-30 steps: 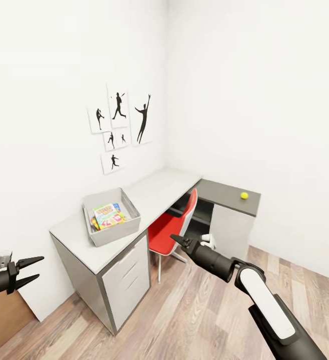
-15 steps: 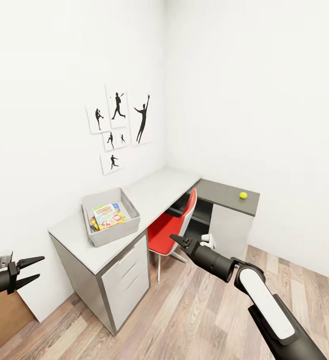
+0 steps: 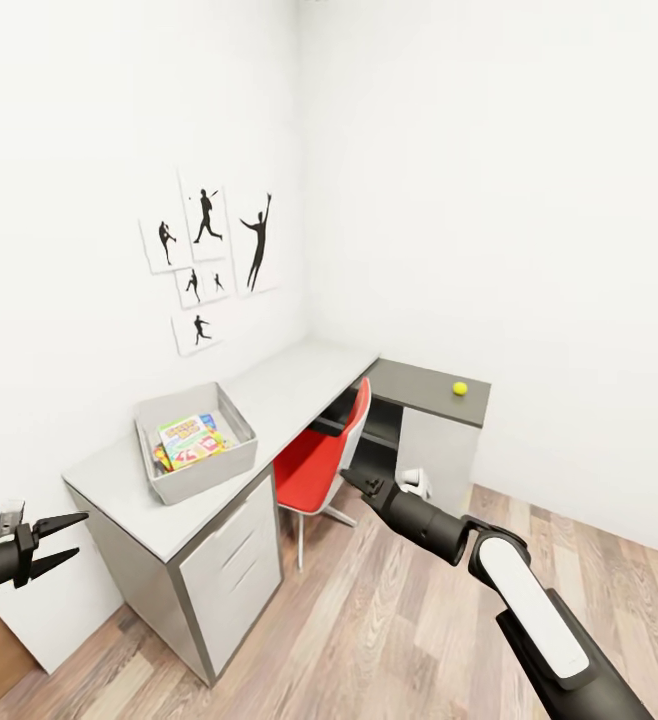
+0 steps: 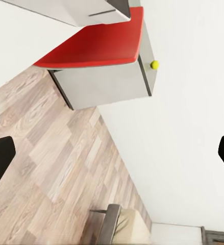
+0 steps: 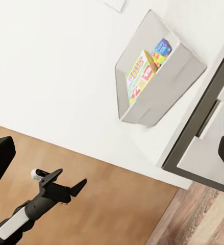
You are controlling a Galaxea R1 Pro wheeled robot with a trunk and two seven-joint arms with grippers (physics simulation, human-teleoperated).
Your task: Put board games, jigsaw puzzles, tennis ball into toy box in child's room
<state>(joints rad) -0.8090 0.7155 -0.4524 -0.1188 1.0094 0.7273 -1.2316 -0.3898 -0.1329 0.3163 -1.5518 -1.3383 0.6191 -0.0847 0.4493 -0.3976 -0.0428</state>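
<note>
Room: I see white walls meeting in a corner and a wood plank floor [image 3: 389, 630]; a cluster of black sports-silhouette posters [image 3: 209, 265] hangs on the wall above the desk.
Table: the L-shaped table [image 3: 269, 400] fills the corner. Its long wing has a white top and white drawers [image 3: 224, 560] with bar handles; its short wing has a dark grey top.
Chair: a red chair [image 3: 319, 460] is tucked under the table at the inner corner of the L.
Right arm: my right arm reaches forward over the floor, toward the chair. The right gripper [image 3: 354, 482] is small in the head view and I cannot tell from it how far the fingers stand apart; in its own wrist view only dark finger tips show at the picture's edges, empty between them.
Left arm: my left gripper [image 3: 67, 540] hangs low, off the near end of the table, its two fingers spread wide with nothing between them. It also shows in the right wrist view.
Toy box: the grey toy box [image 3: 194, 445] sits on the white wing, near its close end. Colourful printed toys lie inside it, with the board games [image 3: 184, 440] on top; I cannot tell the pieces apart.
Tennis ball: the tennis ball [image 3: 459, 388] rests alone on the dark short wing, well apart from the toy box.
</note>
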